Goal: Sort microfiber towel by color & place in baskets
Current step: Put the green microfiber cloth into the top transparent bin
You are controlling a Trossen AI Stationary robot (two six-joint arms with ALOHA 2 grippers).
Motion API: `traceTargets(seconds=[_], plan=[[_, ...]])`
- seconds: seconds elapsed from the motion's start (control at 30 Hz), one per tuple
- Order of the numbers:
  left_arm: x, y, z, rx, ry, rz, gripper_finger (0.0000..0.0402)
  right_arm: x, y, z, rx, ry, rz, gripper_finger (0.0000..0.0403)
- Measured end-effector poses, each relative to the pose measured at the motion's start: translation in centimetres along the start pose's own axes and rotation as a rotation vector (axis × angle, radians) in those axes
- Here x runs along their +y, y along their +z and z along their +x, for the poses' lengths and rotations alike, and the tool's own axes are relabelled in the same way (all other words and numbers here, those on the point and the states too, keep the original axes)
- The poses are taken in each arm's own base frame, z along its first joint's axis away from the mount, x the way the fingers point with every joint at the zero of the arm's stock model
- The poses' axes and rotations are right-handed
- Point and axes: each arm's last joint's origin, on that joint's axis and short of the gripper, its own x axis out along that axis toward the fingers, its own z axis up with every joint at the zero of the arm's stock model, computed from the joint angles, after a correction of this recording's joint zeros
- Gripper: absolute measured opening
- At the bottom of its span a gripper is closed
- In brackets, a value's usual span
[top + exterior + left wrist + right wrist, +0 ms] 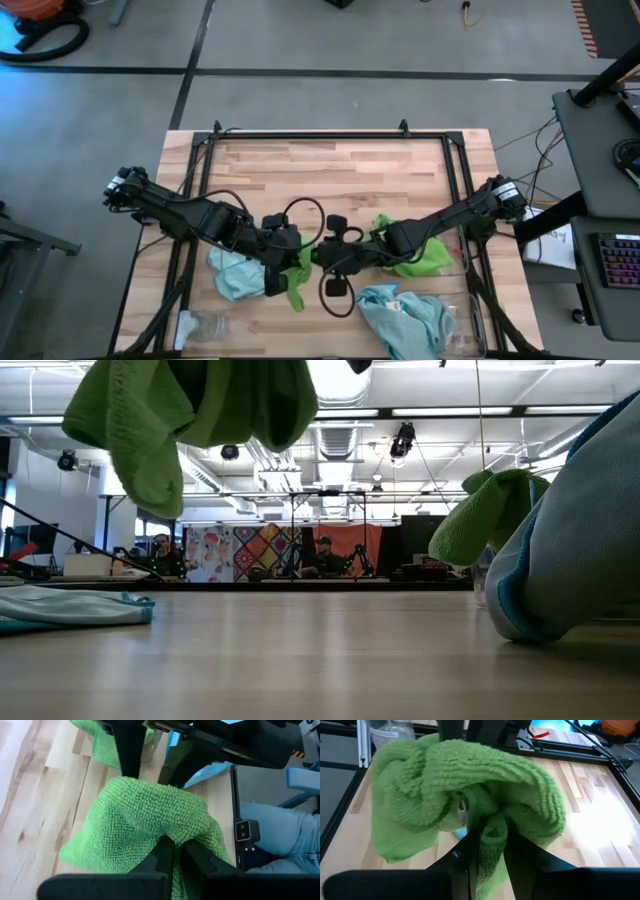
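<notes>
- My left gripper (pixel 172 852) is near mid-table toward the front edge, jaws clenched on a lime green towel (pixel 145 820); the left wrist view shows the cloth pinched tight between my two fingers.
- My right gripper (pixel 487 850) meets it from the opposite side, jaws grasping a fold of the same green cloth; the right wrist view shows the fabric bunched between the fingers.
- From above, both grippers converge at one point, with the held green towel (pixel 297 270) hanging just below the junction.
- In the low view the held towel (pixel 190 420) hangs clear of the table (pixel 320 650), not touching the wood.
- A second green towel (pixel 420 252) lies under my right arm, beside the right-hand basket (pixel 462 262), the clear bin at the table's right edge. Whether the cloth is inside that bin or only against it, I cannot tell.
- A blue towel (pixel 235 275) lies flat on the wood under my left arm.
- A heap of blue towels (pixel 405 315) sits at the front right, reaching against the second basket (pixel 470 325) at the front right corner.
- A small clear jar (pixel 205 325) lies on its side at the front left, well apart from both baskets.
- People are seated in the room beyond the table, far off in the low view.
</notes>
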Motion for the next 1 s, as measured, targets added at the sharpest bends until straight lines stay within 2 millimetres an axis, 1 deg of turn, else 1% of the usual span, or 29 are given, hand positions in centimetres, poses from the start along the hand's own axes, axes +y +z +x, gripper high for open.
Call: traceTargets(seconds=[0.3,0.47,0.8,0.9,1.0], plan=[[0.0,0.01,0.0,-0.002,0.002,0.0,0.0003,0.0,-0.01,0.0,0.001,0.0,0.002,0.0013],[0.01,0.02,0.0,-0.004,0.005,0.0,0.0003,0.0,-0.09,0.0,0.009,0.004,0.029,0.001],[0.2,-0.28,-0.06,0.026,0.023,-0.023,0.0004,0.52,-0.18,-0.09,0.031,0.128,0.067,0.0009],[0.12,-0.26,-0.2,0.037,0.004,-0.025,0.0011,0.6,-0.2,-0.12,0.033,0.131,0.066,0.0009],[-0.07,0.13,-0.65,0.025,-0.017,-0.049,0.0027,0.59,-0.29,-0.12,0.042,0.13,0.062,0.0009]])
